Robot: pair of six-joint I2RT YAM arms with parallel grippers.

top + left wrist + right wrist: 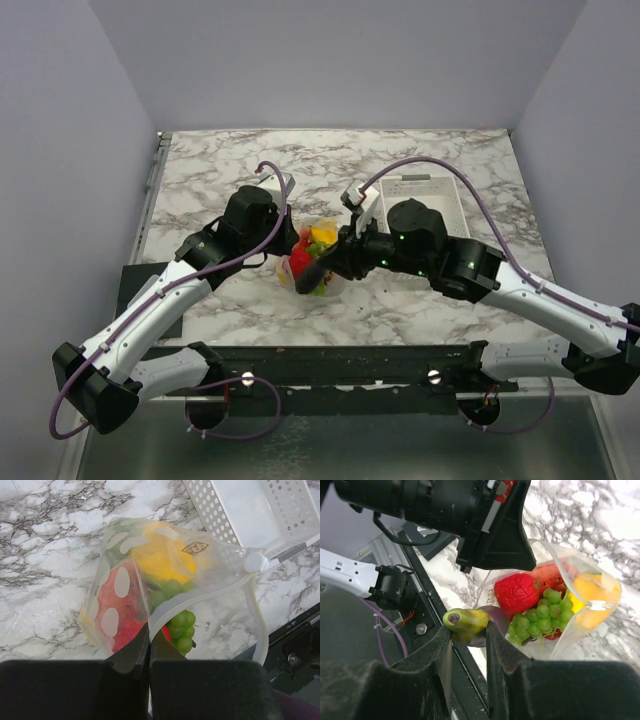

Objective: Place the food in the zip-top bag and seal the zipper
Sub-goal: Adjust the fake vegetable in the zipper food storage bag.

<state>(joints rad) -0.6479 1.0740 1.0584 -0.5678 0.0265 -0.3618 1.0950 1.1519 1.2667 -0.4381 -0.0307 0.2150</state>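
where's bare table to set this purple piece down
Bare marble runs along the far edge of the table behind both arms, and into the far left corner. A narrower strip lies between the zip-top bag and the near edge. The middle is crowded: left gripper pinching the bag, right gripper holding the purple piece, white basket just behind.

**Left wrist view, lower edge:** the left gripper, blurred and cut off by the frame, is pinching the bag and hiding its near edge. The bag's rim is partly covering the grapes.

**Left wrist view, upper right:** the basket is running out of frame.

**Right wrist view, bottom:** the blurred right gripper is clamping the purple piece and concealing its lower half. The left gripper is masking the bag's upper left.

**Top view, centre:** both grippers are covering part of the bag, and its contents are showing too small to name.
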